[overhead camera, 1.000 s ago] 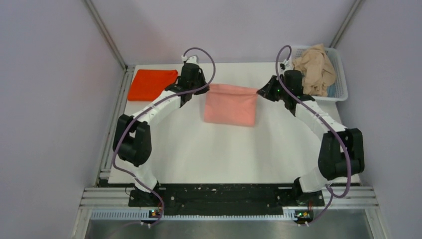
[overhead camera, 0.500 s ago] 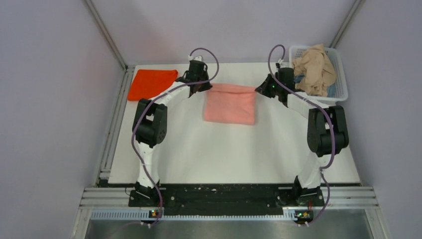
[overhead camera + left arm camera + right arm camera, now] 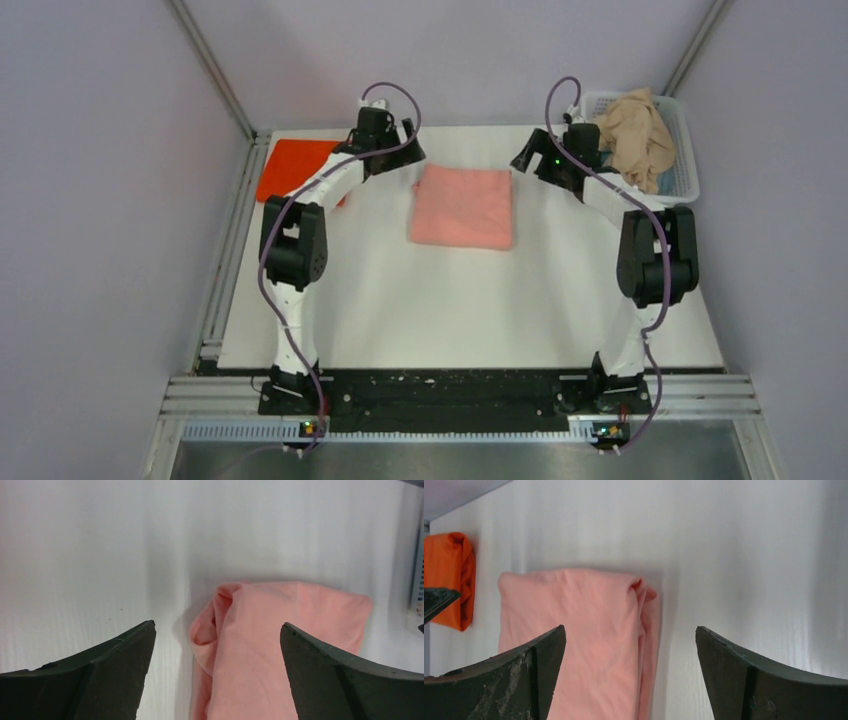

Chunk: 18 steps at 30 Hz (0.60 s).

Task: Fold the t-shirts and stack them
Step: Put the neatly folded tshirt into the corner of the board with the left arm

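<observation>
Left jaws: wide apart, holding nothing; they hang just beside the far left corner of the pink t-shirt (image 3: 462, 207)
Right jaws: wide apart too, holding nothing; they hang just beside the far right corner of the same shirt
Pink t-shirt: folded flat into a neat block; it lies in the middle of the worktop (image 3: 450, 310), close to the far edge, right between the two sets of jaws; it looks a little longer from left to right than from front to back
Which arm is nearer: both look about as close, one at each far corner
Orange t-shirt (image 3: 292, 170): folded, in the far left corner of the worktop, a little apart from the pink one; the left arm hides part of it
Beige t-shirt (image 3: 632, 135): in a crumpled heap in the white basket (image 3: 686, 160) at the far right corner; not folded yet
Next, I think: the pink shirt goes left onto the orange one; the left arm is on that side
</observation>
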Each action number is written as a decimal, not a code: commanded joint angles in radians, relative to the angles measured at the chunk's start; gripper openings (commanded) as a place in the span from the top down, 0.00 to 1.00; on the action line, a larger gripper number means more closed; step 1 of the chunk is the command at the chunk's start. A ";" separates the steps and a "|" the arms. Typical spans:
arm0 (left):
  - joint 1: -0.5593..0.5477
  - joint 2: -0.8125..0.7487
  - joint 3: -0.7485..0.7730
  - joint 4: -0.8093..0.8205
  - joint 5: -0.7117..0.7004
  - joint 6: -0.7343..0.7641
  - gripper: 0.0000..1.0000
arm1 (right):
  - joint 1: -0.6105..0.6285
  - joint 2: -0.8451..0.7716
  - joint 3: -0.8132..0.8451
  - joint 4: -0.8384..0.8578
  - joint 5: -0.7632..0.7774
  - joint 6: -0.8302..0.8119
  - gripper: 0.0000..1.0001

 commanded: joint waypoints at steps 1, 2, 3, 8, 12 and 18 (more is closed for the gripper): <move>-0.019 -0.045 -0.053 0.008 0.165 0.031 0.01 | 0.000 -0.147 -0.138 0.085 -0.130 0.019 0.01; -0.019 -0.037 -0.055 -0.016 0.192 0.039 0.02 | 0.001 -0.170 -0.177 0.101 -0.147 0.026 0.01; -0.021 -0.030 -0.062 -0.034 0.207 0.047 0.01 | 0.000 -0.195 -0.231 0.113 -0.152 0.034 0.01; -0.034 -0.016 -0.127 -0.068 0.156 0.064 0.04 | 0.000 -0.357 -0.391 0.132 -0.099 0.044 0.01; -0.035 0.032 -0.112 -0.095 0.136 0.053 0.06 | 0.000 -0.510 -0.466 0.068 0.003 0.022 0.01; -0.048 0.116 -0.046 -0.131 0.116 0.041 0.16 | 0.000 -0.734 -0.566 -0.017 0.134 -0.009 0.01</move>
